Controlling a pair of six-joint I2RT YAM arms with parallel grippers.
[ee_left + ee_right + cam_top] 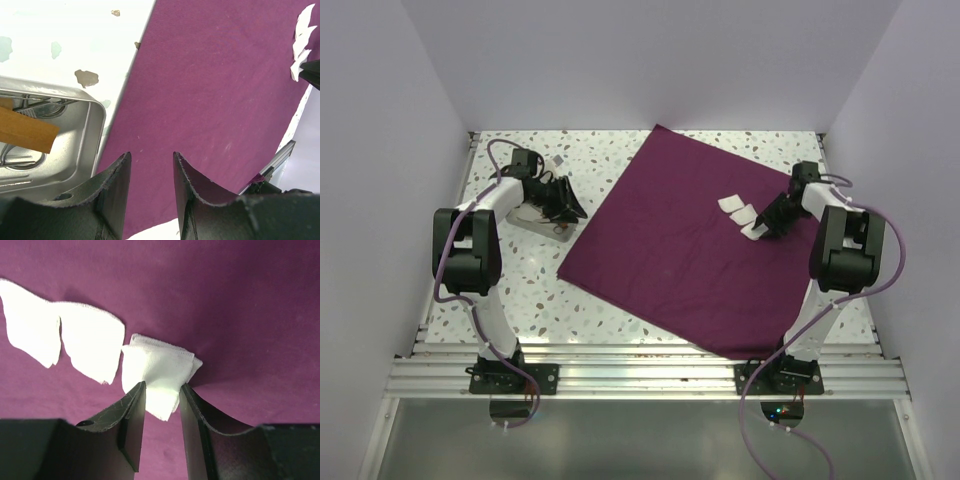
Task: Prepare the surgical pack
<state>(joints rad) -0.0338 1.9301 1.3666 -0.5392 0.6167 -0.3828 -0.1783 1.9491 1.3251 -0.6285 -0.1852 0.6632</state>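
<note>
Surgical pack, laid open, parts as follows.

Cloth [680, 250]: plum purple, one large square sheet, spread flat on the speckled counter [520, 290]. It is turned like a diamond, with one corner at 12 o'clock in the top view.

Gauze, three white squares: they lie on the cloth in a short row toward 2 o'clock from its centre. First square [30, 325], second square [92, 340] and third square [157, 365], the third one folded.

Tray [95, 107]: shiny metal, on the counter just off the cloth's 9 o'clock edge. It holds metal tools [20, 160] and a flat brown strip [25, 130].

Right claw [162, 387]: low over the cloth, jaws apart, the near end of the third square between them.

Left claw [150, 157]: above the tray's edge and the cloth's border, jaws apart, nothing between them.
</note>
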